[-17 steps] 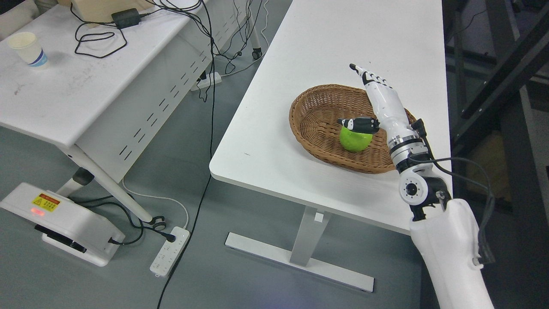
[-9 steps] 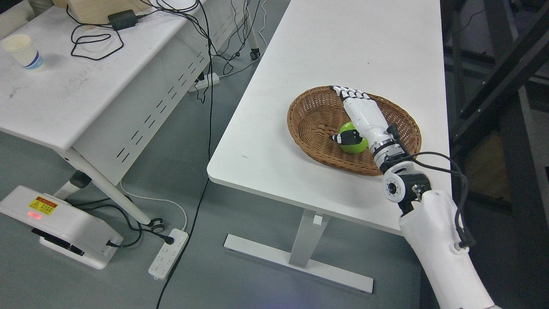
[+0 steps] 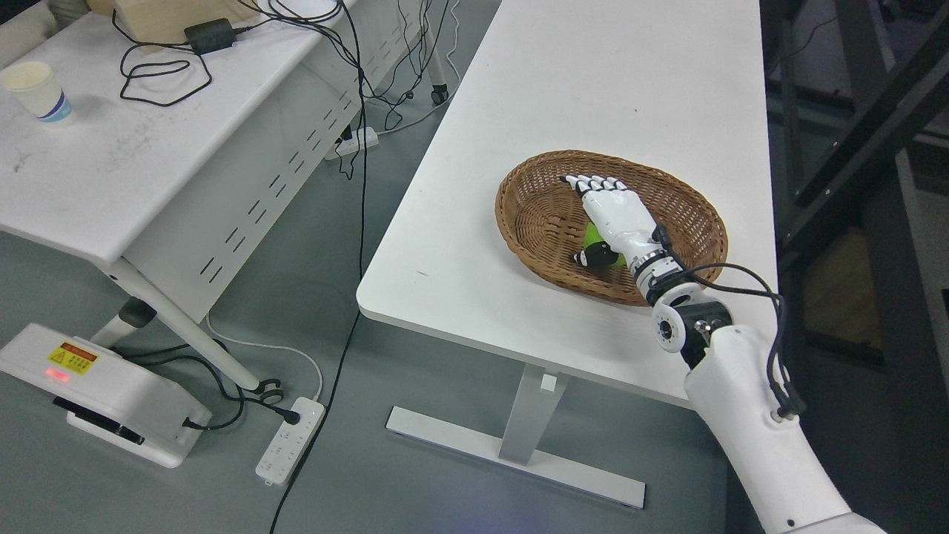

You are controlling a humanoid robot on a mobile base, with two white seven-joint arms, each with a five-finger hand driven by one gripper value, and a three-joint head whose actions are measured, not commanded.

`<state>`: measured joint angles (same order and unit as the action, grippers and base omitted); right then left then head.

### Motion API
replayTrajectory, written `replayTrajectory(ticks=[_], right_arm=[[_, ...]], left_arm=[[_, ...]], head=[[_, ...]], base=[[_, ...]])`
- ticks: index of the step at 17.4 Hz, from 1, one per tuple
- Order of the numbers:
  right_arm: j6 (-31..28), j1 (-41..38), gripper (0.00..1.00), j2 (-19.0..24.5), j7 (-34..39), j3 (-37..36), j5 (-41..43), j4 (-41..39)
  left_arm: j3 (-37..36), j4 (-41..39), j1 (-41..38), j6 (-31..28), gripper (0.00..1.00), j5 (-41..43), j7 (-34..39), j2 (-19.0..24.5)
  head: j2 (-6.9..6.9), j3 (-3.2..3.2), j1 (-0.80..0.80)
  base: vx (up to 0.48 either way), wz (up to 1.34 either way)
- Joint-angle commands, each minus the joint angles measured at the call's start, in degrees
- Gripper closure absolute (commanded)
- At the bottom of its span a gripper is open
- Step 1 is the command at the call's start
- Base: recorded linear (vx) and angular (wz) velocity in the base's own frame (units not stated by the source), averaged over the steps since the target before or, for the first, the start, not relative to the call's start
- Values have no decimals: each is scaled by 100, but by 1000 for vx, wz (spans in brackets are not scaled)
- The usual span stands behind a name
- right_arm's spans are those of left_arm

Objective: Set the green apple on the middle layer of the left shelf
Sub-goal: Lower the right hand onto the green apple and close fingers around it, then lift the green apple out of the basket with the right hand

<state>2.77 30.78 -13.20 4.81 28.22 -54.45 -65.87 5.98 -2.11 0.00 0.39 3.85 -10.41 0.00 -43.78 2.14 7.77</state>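
**Right hand laid over the apple in the basket**

White tabletop (image 3: 593, 89) fills the upper middle of the head view, with grey floor below and to its left. Near the table's front right corner sits a shallow oval wicker basket (image 3: 541, 215), and the right hand (image 3: 615, 215) is down inside it. Its fingers (image 3: 589, 182) are extended and held close side by side, pointing toward the basket's far-left wall, while the dark-tipped thumb (image 3: 593, 258) sticks out to the left, low by the basket floor. The palm lies over the green apple (image 3: 593, 236), which shows only as a small green patch between thumb and palm; the fingers are not wrapped around it, and whether the palm actually presses on the fruit cannot be told.

A second white desk (image 3: 111, 163) stands well apart at the left, carrying a paper cup (image 3: 37, 89) and a tangle of black cables (image 3: 163, 59). On the floor lie a power strip (image 3: 289, 437) and a white base unit with a yellow warning label (image 3: 104, 393).

The right forearm rises from the lower right corner, crossing the table edge, with the wrist bent so the hand slopes up and left into the basket; a black cable (image 3: 771, 326) loops beside the wrist.
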Motion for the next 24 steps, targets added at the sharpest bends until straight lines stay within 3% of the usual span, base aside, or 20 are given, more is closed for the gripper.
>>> replayTrajectory(ticks=[1, 5, 7, 9, 11, 14, 18, 22, 24], right_arm=[[4, 78, 5, -130, -6, 237, -39, 478], [-5, 86, 8, -209, -6, 158, -39, 470], [-5, 69, 18, -305, -15, 158, -30, 461], [4, 51, 39, -358, -6, 71, -4, 452], [213, 34, 69, -358, 47, -149, 66, 443], [364, 34, 95, -358, 64, -395, 303, 434], [602, -54, 100, -332, 91, -991, 785, 207], [567, -177, 100, -288, 433, -1792, 2541, -180], [523, -247, 100, -270, 425, -2204, 3009, -478]], left_arm=[[0, 0, 123, 5, 0, 2, -5, 100], [0, 0, 123, 5, 0, 2, -5, 100], [0, 0, 123, 5, 0, -7, -5, 100], [0, 0, 123, 5, 0, -7, -5, 100], [0, 0, 123, 5, 0, 2, -5, 100], [0, 0, 123, 5, 0, -7, -5, 100], [0, 0, 123, 5, 0, 2, -5, 100], [0, 0, 123, 5, 0, 2, -5, 100], [0, 0, 123, -4, 0, -7, -5, 100]], head=[[0, 0, 0], [0, 0, 0], [0, 0, 0], [0, 0, 0], [0, 0, 0], [0, 0, 0], [0, 0, 0], [0, 0, 0], [0, 0, 0]], base=[[0, 0], [0, 0], [0, 0], [0, 0], [0, 0], [0, 0], [0, 0], [0, 0], [0, 0]])
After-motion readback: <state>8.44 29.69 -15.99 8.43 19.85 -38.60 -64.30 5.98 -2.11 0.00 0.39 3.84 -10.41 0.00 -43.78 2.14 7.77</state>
